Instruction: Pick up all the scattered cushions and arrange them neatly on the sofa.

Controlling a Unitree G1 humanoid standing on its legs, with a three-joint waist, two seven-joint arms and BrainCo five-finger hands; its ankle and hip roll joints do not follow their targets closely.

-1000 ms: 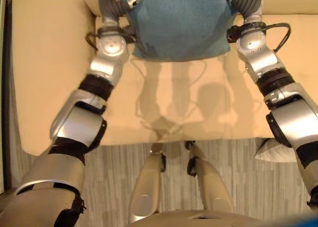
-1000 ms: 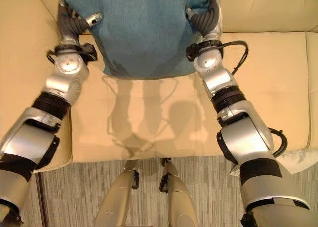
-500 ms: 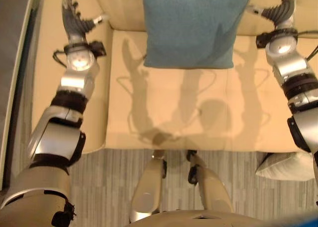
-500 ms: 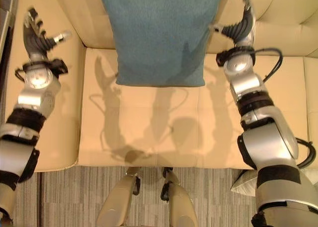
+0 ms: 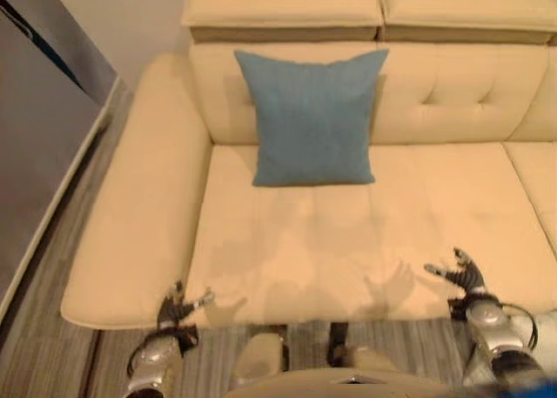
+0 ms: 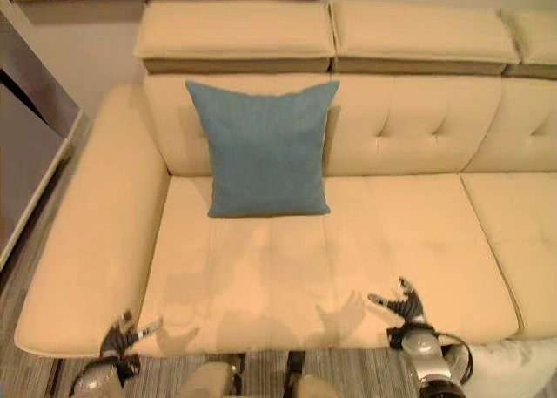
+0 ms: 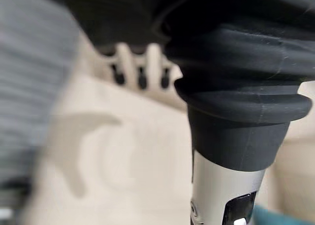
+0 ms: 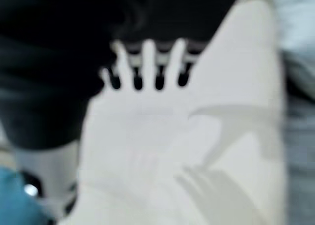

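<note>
While leaning upright against the backrest of the cream sofa (image 5: 287,241) in the left eye view, teal cushion (image 5: 312,118) well beyond both robot hands, its lower edge down on the seat, far off from either set of fingers. Left robot hand (image 5: 178,306) low at the seat's front edge by the armrest, fingers spread and straight, holding nothing. Right robot hand (image 5: 463,273) low over the front of the seat on the other side, fingers fanned apart, thumb out, likewise empty. Beside the left robot hand, grey striped floor (image 5: 61,232) running along the armrest. Right eye view: same teal cushion propped against the tufted backrest, far ahead of the hands and about midway between them; right robot hand splayed above the seat's front edge; just beyond and below that hand, a white cushion (image 6: 513,370) down on the floor at the sofa's front, not touching the fingers. Left wrist view: dark-tipped fingers (image 7: 140,67) extended in a row past the ribbed cover, cream upholstery beyond them, nothing gripped; a sliver of teal at the picture's lower corner. Right wrist view: fingers (image 8: 147,62) straight and slightly apart over the pale seat, nothing between them; a patch of teal near the wrist cover.
</note>
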